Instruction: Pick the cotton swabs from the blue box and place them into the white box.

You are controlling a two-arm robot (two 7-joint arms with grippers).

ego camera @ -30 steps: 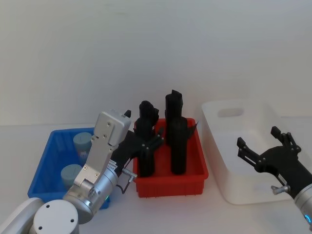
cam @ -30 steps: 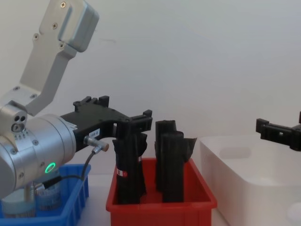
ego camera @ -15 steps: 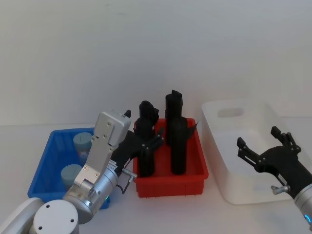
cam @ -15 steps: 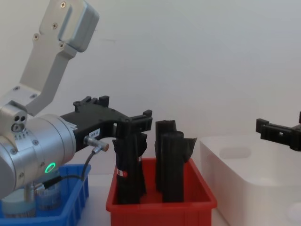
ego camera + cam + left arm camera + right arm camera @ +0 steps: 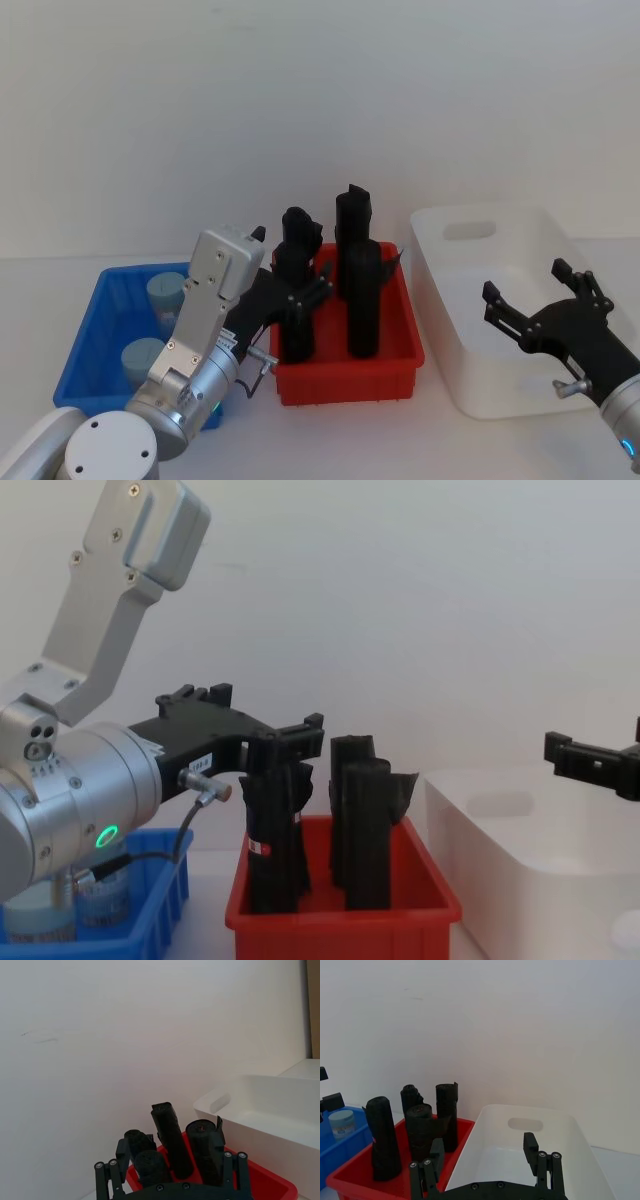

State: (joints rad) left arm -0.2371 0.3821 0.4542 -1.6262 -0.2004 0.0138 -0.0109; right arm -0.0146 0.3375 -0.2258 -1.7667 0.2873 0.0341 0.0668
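The two tubs point(image 5: 165, 290) of cotton swabs stood upright in the blue box point(image 5: 96, 310) at the left end of the table, one tub toward the back and the other nearer the robot, their grey-blue lids on; neither was held by anything. Beside the blue box sat a red bin point(image 5: 345, 381) with several tall black rolls point(image 5: 363, 300) standing in it; beyond that, at the right, was the white box point(image 5: 436, 283), with nothing visible on the part of its floor that showed.

The left gripper point(image 5: 251, 713) hung above the near edge where the blue box met the red bin, pointed forward toward the black rolls; its fingers were spread apart and nothing lay between them. In the chest view one fingertip overlapped the nearest roll, though whether it touched could not be told. The tubs lay below and behind it, apart from the fingers.

The right gripper point(image 5: 524, 281) hovered over the near right part of the white box, well above its floor; its fingers were spread wide and empty, aimed toward the box's far wall with the handle cut-out.
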